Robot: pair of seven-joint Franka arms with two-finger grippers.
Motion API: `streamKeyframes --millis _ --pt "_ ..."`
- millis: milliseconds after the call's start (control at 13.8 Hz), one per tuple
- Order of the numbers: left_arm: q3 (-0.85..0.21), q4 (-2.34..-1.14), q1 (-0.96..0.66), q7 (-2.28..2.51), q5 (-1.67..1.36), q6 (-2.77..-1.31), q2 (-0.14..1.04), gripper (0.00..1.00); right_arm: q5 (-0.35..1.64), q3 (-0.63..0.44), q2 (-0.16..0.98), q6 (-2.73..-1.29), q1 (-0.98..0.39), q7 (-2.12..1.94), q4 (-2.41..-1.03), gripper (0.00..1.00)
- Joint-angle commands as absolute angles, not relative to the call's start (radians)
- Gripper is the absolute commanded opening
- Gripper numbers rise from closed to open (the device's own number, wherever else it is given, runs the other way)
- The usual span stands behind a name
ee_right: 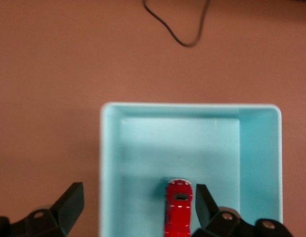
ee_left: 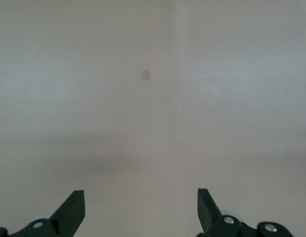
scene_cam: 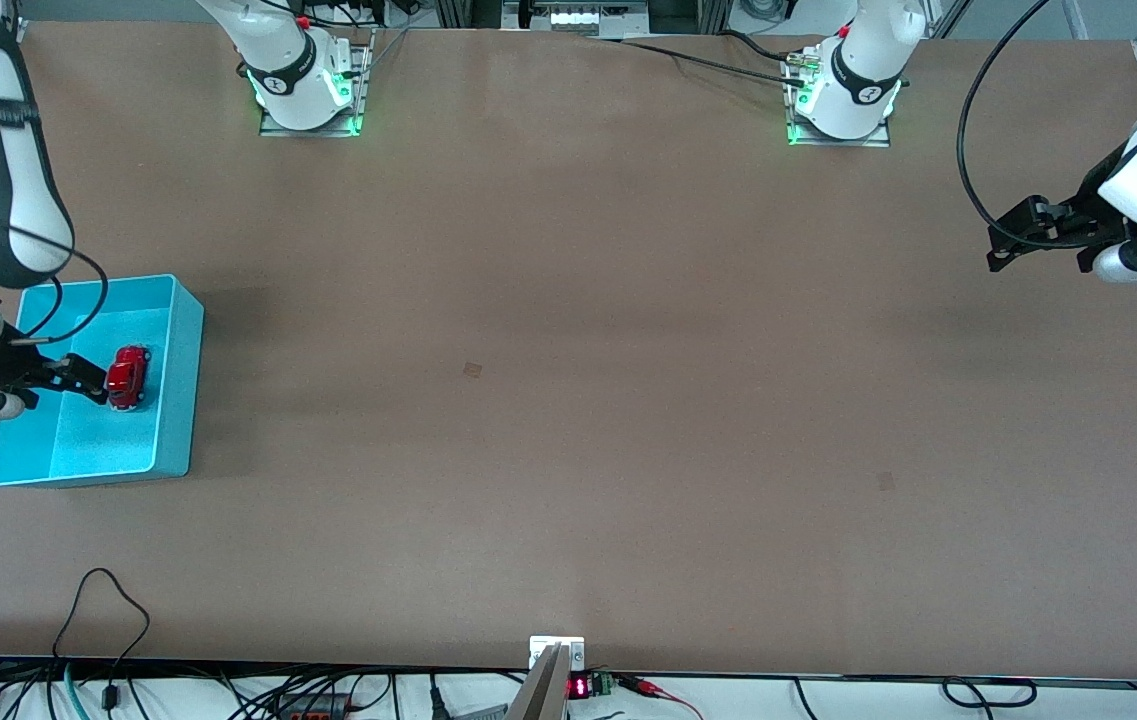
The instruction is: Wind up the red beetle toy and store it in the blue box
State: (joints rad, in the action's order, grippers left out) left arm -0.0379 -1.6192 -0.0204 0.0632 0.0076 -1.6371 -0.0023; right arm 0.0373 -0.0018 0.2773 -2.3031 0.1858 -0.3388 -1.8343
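Red toy [scene_cam: 128, 377], turquoise box [scene_cam: 178, 400]

One red beetle toy [scene_cam: 128, 376], one blue box [scene_cam: 178, 380], two grippers.

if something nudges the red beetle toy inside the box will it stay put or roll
The red beetle toy sits on its wheels in the blue box, so it would probably roll lengthwise. Its glossy rounded body looks slippery. Being tiny, it is likely light, and the walls should stop it.

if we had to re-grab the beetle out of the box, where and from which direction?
Judgement: across the beetle's long flanks, coming straight down from above. It lies flat inside the box, whose walls block a sideways approach. The open right gripper sits over the box; one of its fingers is beside the car.
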Motion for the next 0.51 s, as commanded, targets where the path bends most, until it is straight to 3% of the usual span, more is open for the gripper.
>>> streamKeyframes --millis 0,433 --pt "-0.029 -1.589 -0.026 0.052 -0.006 -1.617 0.011 1.0 0.08 -0.018 0.192 -2.096 0.124 -0.275 -1.763 1.0" --pt "-0.029 -1.589 -0.025 0.052 -0.006 -1.617 0.011 1.0 0.071 -0.055 0.149 -1.584 0.037 0.04 -1.464 1.0"
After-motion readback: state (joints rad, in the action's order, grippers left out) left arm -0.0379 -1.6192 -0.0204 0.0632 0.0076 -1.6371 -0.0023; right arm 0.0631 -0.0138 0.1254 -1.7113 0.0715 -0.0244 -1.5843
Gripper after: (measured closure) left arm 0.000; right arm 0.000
